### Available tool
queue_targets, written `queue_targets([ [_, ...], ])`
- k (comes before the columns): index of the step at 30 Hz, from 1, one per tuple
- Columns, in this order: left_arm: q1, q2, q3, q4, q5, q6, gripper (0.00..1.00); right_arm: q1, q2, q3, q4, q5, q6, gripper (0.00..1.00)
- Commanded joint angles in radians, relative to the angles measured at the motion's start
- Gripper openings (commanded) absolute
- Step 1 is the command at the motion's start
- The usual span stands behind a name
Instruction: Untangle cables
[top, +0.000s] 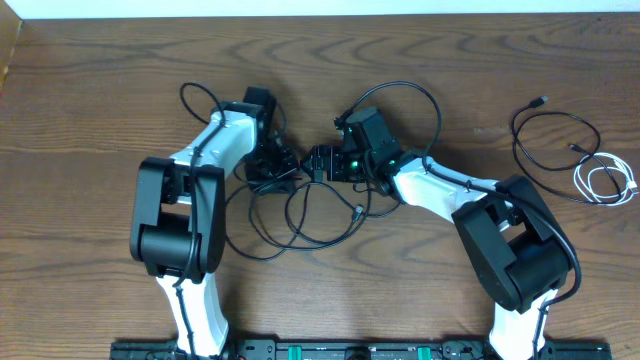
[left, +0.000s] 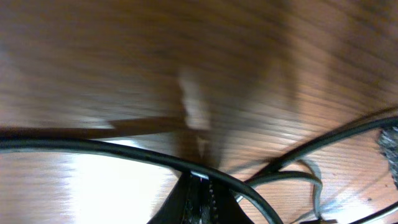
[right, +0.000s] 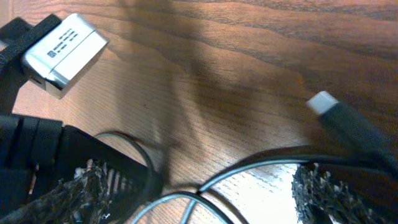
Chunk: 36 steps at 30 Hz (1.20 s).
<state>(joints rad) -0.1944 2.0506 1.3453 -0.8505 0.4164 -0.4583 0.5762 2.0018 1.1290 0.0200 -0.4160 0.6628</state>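
- The black cable (top: 292, 210) lies in loose loops at the centre of the wooden table (top: 100, 80), spilling towards 6 o'clock from the two grippers, which meet nose to nose.
- A second black cable (top: 555, 135) and a coiled white cable (top: 607, 180) sit well apart at 3 o'clock. They seem to overlap at one edge, and neither arm is near them.
- The left gripper (top: 283, 165) has its fingers (left: 196, 202) closed. The black cable crosses right at their tips, so we take it as pinched there.
- The right gripper (top: 322, 162) stands with its fingers wide apart, a strand of the cable running across the gap and nothing clamped.
- We expect the cable to be light, limp and springy. It should hold its curl, slide easily on the wood and drag neighbouring loops along when pulled.
- We would grip the cord just behind its plug (right: 326, 104), where the moulded body gives a firmer hold. Pulling slowly should keep a loop from cinching into a knot.
- Only the overhead view shows the whole tangle and the far pair of cables, but there the fingertips are lost in dark hardware.
- The right wrist view shows the silver plug tip at 2 o'clock and a small silver labelled block (right: 65, 45) at 10 o'clock.
- The left wrist view is blurred but shows the closed tips against the cord.
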Motion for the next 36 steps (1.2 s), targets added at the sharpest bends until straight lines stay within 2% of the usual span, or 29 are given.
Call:
queue_targets([
  [1,-0.026,-0.018,0.071,-0.005,-0.013,0.050,0.08,-0.023,0.000,-0.003,0.033,-0.105,-0.009,0.90],
  [4,-0.017,-0.068,0.132,-0.046,-0.112,0.054,0.07,-0.056,-0.024,-0.003,0.086,-0.254,-0.005,0.87],
  [6,0.000,-0.119,0.152,-0.050,-0.208,0.054,0.08,-0.073,-0.039,-0.003,0.097,-0.269,0.022,0.87],
  [11,0.050,-0.209,0.155,-0.053,-0.293,0.054,0.08,-0.072,-0.046,-0.003,0.137,-0.265,0.036,0.86],
  [17,0.135,-0.233,0.152,-0.087,-0.407,0.013,0.08,0.011,-0.045,-0.003,0.158,-0.128,0.055,0.88],
  [20,0.187,-0.232,0.145,-0.119,-0.432,0.012,0.21,0.078,-0.045,-0.003,0.143,0.031,0.055,0.86],
  [24,0.211,-0.232,0.138,-0.157,-0.433,0.013,0.21,0.151,-0.045,-0.003,0.119,0.217,0.055,0.82],
  [27,0.211,-0.232,0.113,-0.151,-0.442,0.013,0.21,0.212,-0.046,-0.003,0.043,0.337,0.054,0.77],
  [32,0.211,-0.232,0.075,-0.118,-0.490,0.013,0.26,0.235,-0.048,0.058,-0.188,0.346,0.055,0.68],
  [36,0.211,-0.232,0.066,-0.102,-0.488,-0.008,0.26,0.237,-0.048,0.161,-0.406,0.347,0.046,0.66],
])
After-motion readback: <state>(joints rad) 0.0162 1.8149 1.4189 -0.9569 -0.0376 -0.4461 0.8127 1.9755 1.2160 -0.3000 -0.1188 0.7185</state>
